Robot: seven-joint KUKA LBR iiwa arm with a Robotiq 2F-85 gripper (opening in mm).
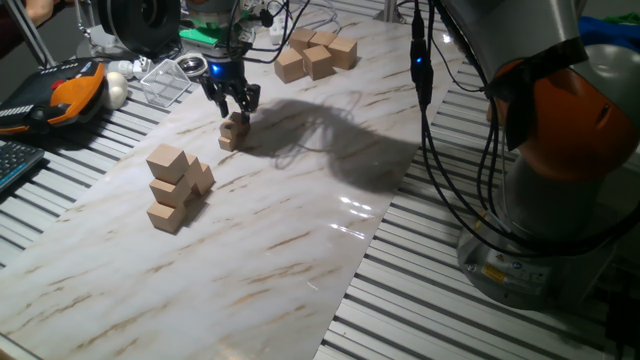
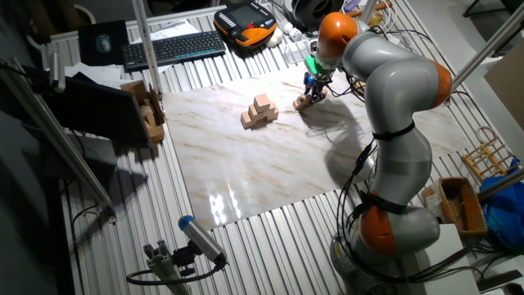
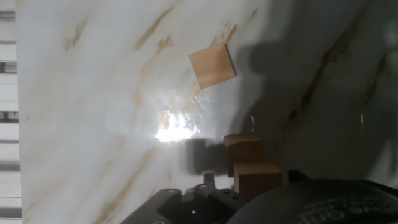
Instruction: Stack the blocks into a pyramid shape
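One fixed view: seen from across the table
Gripper: the gripper [image 1: 234, 108] hangs near the far end of the marble-patterned board [image 1: 300, 230], fingers pointing down
Hand state: the jaws stand spread, with a clear gap between them and nothing held
Blocks: the small blocks [image 1: 233, 131] sit right under the fingertips, one resting on or against another; I cannot tell whether the fingers touch the top one
Medium cubes: a pile of medium tan cubes [image 1: 176, 188] stands nearer the camera, well apart from the gripper, with one cube on top of the others
Far cubes: a cluster of tan cubes [image 1: 316, 53] lies at the far edge of the board
Beside the board: an orange and black teach pendant [image 1: 68, 92] on the slatted table [image 1: 480, 320]

The other fixed view: seen from high up on an adjacent side
Arm: the grey and orange arm [image 2: 393, 90] bends over the board to its far right part
Blocks: the small blocks [image 2: 304, 102] lie just below the gripper [image 2: 313, 88]
Medium cubes: the pile [image 2: 259, 111] sits near the middle of the board's far half
Table: a black keyboard [image 2: 173, 47] lies beyond the board

Hand view: looks down along the fingers
Blocks: two small blocks [image 3: 249, 163] touch each other close to the gripper body at the bottom edge
Loose block: one more small block [image 3: 212, 65] lies flat on the board by itself, apart from the pair
Fingers: the tips are not clear here
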